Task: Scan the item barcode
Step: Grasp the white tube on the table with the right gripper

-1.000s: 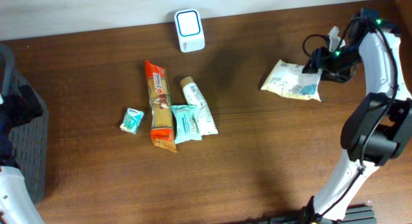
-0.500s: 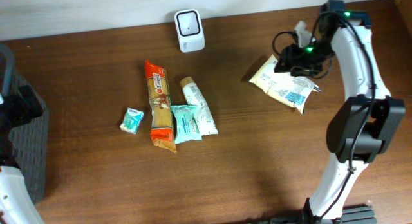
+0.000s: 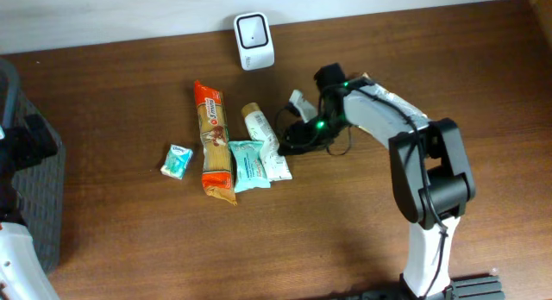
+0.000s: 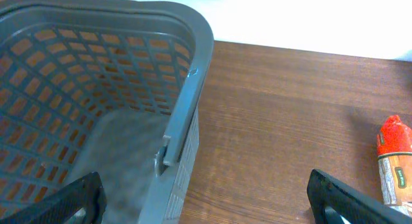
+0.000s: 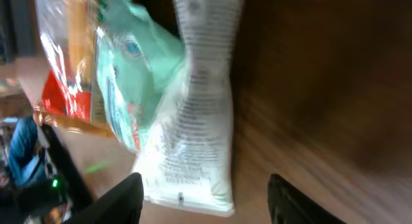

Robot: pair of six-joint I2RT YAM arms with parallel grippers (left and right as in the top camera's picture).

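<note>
The white scanner stands at the back edge of the table. In front of it lie an orange pasta pack, a white tube, a teal packet and a small teal packet. My right gripper is low beside the tube's right edge. In the right wrist view it stands open, with the flat end of the tube just ahead of the gap and nothing held. The teal packet and pasta pack lie beyond. My left gripper is open over the basket rim.
A grey mesh basket sits at the table's left edge, also seen from overhead as the basket. The right arm stretches across the table's right half from its base at the front edge.
The right arm has swung left from the pale pouch at the back right to the white tube in the middle. The pouch no longer shows clearly. The left arm has not moved.
</note>
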